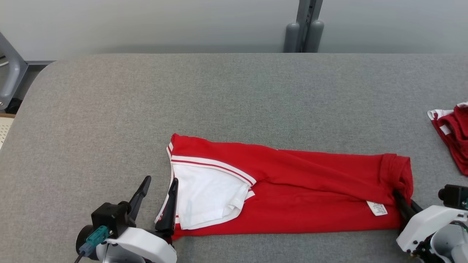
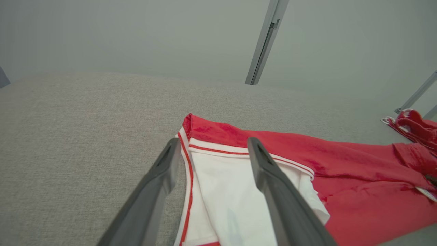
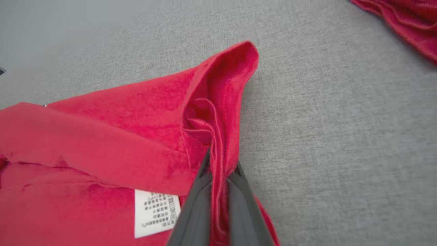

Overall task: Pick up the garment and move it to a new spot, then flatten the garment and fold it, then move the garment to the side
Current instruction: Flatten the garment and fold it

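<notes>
While the garment (image 1: 292, 182) lies as a long red band across the lower middle of the frame on the counter (image 1: 234, 91), long axis left to right, we note the right pincer (image 3: 222, 165) pinching the hem at its right end. Left pincer (image 1: 161, 180) spread, straddling the white-trimmed left edge, not gripping. Our guess: right lifts next.

The left pincer (image 1: 161, 179) had 2 long, dark grey fingers (image 2: 286, 205), flat-sided and tapering to narrow tips. Behind them were a boxy black block (image 1: 109, 217), a teal plug (image 1: 95, 235) with a thin dark cable (image 1: 78, 258), and a glossy, rounded left white shell (image 1: 144, 245). The right pincer (image 1: 397, 193) matched, with 2 dark fingers, a right white shell (image 1: 420, 226) dotted with small dark screws (image 1: 413, 241), and a right black block (image 1: 453, 195).
</notes>
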{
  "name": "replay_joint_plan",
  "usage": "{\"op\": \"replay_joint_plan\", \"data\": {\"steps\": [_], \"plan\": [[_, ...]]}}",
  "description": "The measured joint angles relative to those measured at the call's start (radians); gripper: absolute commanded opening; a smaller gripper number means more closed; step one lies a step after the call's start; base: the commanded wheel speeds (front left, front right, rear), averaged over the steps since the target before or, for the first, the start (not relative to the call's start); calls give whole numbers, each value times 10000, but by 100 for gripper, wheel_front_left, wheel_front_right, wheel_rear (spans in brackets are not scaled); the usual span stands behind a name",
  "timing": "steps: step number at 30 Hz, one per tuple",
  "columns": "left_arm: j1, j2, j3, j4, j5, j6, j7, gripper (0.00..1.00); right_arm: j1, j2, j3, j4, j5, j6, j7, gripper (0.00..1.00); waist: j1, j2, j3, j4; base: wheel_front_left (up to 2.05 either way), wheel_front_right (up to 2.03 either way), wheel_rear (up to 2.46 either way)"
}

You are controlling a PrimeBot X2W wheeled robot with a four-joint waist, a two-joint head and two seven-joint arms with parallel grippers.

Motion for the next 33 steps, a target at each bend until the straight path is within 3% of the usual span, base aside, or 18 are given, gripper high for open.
{"op": "replay_joint_plan", "data": {"steps": [8, 15, 22, 33], "plan": [[-11, -8, -71, 4, 2, 44, 2, 100, -17, -980, -545, -1016, 706, 2, 497, 0, 0, 0, 1, -331, 0, 0, 0], [-30, 27, -100, 29, 4, 58, 2, 100, 189, -1701, -1367, -1802, 606, 0, 1066, 0, 0, 0, -31, -633, 0, 0, 0], [-196, 56, -169, 48, 21, 59, 73, 100, 378, -1455, -1243, -3486, 1325, 0, 1964, 0, 0, 0, -47, -817, 0, 0, 0], [-311, 17, -416, 201, 107, 38, 136, 100, 962, -909, -27, -6155, 2328, -2, 3168, 0, 0, 0, -117, -594, 0, 0, 0]]}}
